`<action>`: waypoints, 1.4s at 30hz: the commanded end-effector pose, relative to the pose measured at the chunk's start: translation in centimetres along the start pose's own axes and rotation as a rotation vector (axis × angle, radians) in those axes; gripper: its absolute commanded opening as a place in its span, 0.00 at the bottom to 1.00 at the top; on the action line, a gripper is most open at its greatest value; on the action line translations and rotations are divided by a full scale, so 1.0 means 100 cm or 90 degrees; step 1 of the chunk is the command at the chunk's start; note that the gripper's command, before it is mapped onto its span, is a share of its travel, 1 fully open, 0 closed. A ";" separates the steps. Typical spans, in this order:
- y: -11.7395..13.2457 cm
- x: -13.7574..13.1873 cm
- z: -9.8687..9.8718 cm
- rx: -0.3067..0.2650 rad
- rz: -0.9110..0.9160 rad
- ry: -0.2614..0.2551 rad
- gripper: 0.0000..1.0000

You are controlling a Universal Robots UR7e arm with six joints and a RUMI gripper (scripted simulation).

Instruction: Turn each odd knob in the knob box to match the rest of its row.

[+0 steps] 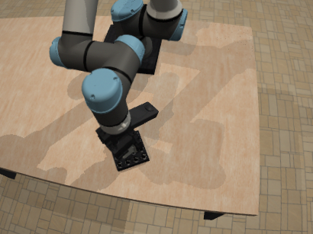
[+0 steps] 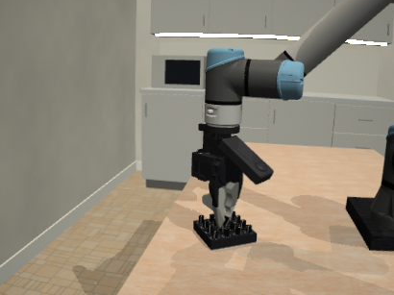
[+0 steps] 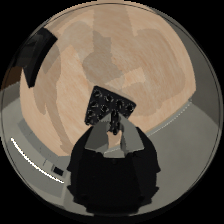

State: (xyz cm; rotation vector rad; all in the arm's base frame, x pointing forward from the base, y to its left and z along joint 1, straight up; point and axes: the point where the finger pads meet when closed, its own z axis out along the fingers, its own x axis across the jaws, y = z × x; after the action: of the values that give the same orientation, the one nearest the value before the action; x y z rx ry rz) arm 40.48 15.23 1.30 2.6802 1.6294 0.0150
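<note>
The black knob box (image 1: 133,165) (image 2: 233,242) (image 3: 113,96) sits on the table, turned at an angle to the table edges. Small upright black knobs (image 1: 143,155) (image 2: 202,218) stand in rows on its top. My gripper (image 2: 224,226) (image 3: 114,113) points straight down, its grey fingertips low among the knobs in the inner part of the box. The fingers are nearly together and shut on one knob. The hand hides much of the box in the top view. The marks and the directions of the knobs are too small to read, and which knob is held cannot be told.
Neighbouring knobs stand close around the fingertips. The wooden table (image 1: 237,136) (image 2: 307,182) has its front edge a short way beyond the box. The arm's black base plate (image 1: 150,68) (image 2: 369,225) (image 3: 37,55) stands farther back. A dark bar sticks out sideways from the hand above the table.
</note>
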 end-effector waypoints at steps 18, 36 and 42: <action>0.000 -0.001 0.001 0.003 -0.209 0.002 0.04; 0.000 -0.001 0.001 0.003 -0.259 0.002 0.04; 0.000 -0.001 0.001 0.003 -0.262 0.002 0.04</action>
State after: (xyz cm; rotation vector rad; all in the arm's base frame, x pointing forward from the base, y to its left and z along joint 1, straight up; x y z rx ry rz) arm 40.41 15.03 1.30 2.3049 2.1288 0.0167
